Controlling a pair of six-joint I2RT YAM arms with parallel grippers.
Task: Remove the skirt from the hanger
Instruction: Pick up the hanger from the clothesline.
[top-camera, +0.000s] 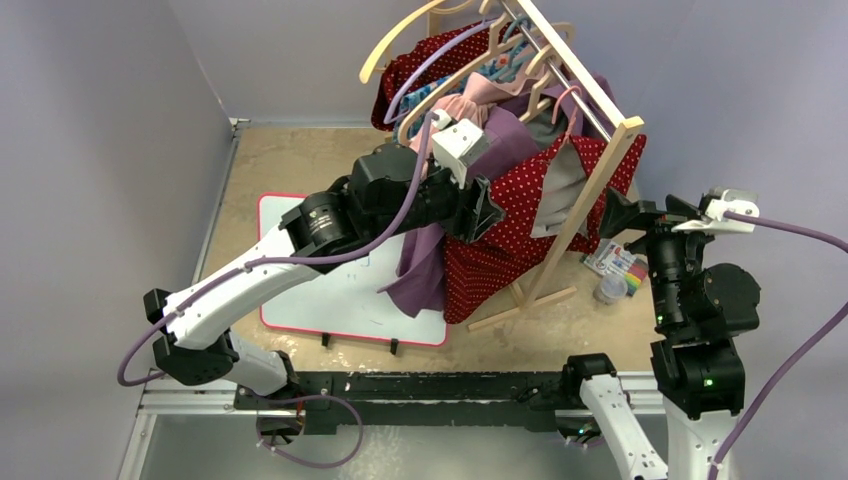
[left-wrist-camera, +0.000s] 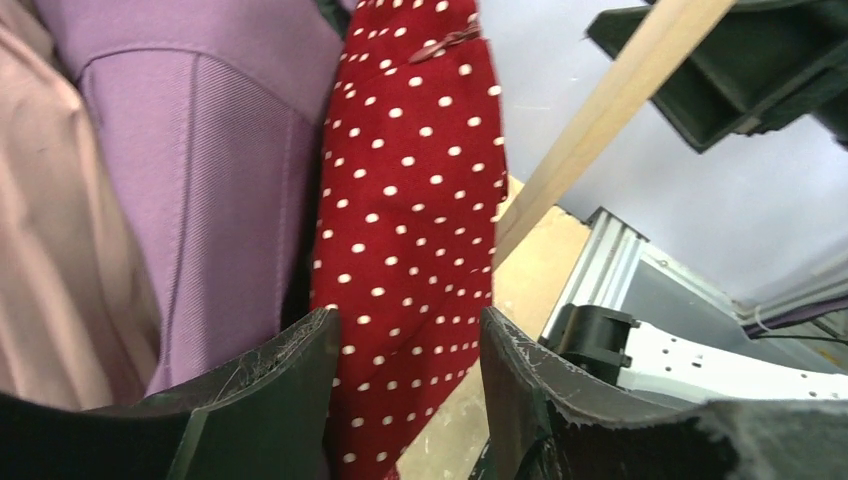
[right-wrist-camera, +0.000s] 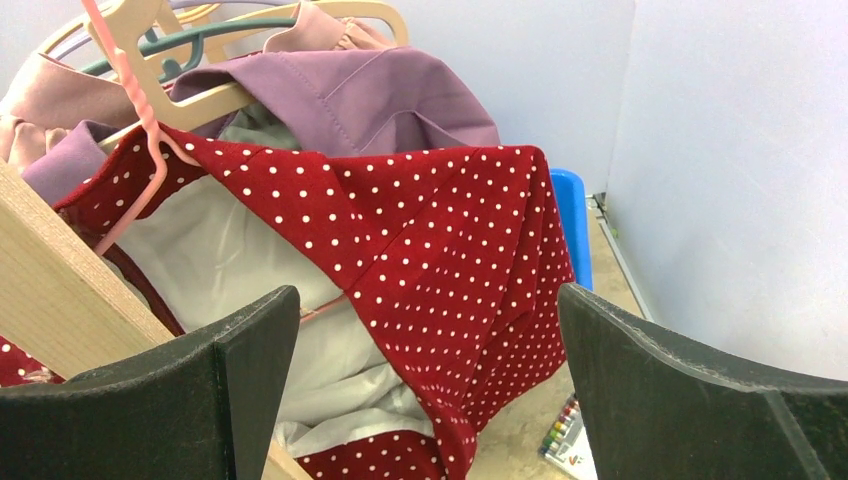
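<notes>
Red polka-dot skirt (right-wrist-camera: 450, 250) on pink hanger (right-wrist-camera: 130, 85), on crowded wooden rack (top-camera: 598, 172)

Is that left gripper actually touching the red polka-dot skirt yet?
Touching. The left wrist view shows the red polka-dot skirt hanging down between the fingers of the left gripper, its folds meeting only the left finger's inner face.
</notes>
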